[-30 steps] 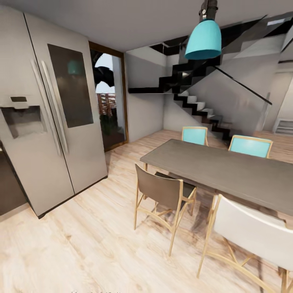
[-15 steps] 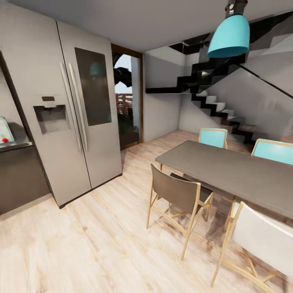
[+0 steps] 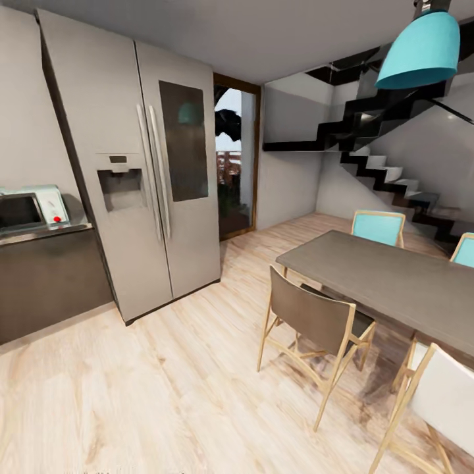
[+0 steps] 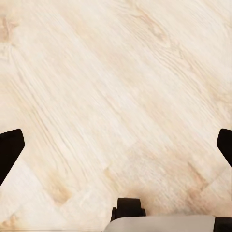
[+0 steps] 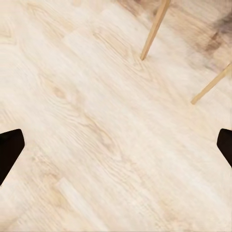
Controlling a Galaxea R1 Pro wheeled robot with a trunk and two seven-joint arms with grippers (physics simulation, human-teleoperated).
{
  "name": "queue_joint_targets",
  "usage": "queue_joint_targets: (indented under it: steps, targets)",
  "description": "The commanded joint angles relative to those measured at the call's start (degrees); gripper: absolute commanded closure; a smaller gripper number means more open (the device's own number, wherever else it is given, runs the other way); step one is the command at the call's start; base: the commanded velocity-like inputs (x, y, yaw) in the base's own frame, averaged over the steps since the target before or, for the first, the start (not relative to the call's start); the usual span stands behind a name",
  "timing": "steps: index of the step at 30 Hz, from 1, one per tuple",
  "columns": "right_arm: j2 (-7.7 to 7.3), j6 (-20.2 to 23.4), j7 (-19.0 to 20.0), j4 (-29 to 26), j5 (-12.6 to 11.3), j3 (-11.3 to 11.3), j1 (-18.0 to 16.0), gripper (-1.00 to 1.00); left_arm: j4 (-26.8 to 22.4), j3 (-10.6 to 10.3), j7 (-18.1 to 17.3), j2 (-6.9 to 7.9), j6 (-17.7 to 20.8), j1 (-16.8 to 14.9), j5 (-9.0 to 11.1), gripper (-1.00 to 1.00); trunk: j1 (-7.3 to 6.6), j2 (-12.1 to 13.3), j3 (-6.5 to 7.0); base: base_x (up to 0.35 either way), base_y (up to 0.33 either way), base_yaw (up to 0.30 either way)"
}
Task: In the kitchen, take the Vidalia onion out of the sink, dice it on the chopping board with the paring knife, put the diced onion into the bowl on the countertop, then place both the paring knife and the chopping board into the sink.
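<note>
Head view: countertop (image 3: 43, 232) runs leftward beside the fridge (image 3: 141, 191); both wrists' fingers (image 4: 10, 147) spread wide over floor (image 5: 111, 121).

Bright, even light (source unclear); soft render blur, chair (image 3: 320, 321) shadows faint.

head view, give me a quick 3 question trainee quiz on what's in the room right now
1. True or false: the fridge stands between the dark counter and the doorway.
2. What colour is the hanging lamp? A) red B) turquoise C) black
3. Fill in: the chair nearest the fridge has a dark seat and ____ coloured wooden legs.

Key:
1. True. The counter with a microwave lies on one side and the doorway on the other.
2. B.
3. Light. It is pulled up to the grey table, on the pale wooden floor.
</note>
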Motion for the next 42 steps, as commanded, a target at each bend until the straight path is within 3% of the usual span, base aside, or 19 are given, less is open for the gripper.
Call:
queue_joint_targets:
  steps: [1, 42]
  targets:
    - [0.03, -0.2, -0.2, 0.0, 0.0, 0.0, 0.0, -1.0, 0.0, 0.0, 0.0, 0.0, -0.2, 0.0, 0.1, -1.0, 0.0, 0.0, -0.06, 0.0, 0.0, 0.261]
    - [0.1, -0.2, -0.2, 0.0, 0.0, 0.0, 0.0, -1.0, 0.0, 0.0, 0.0, 0.0, -0.2, 0.0, 0.1, -1.0, 0.0, 0.0, -0.06, 0.0, 0.0, 0.261]
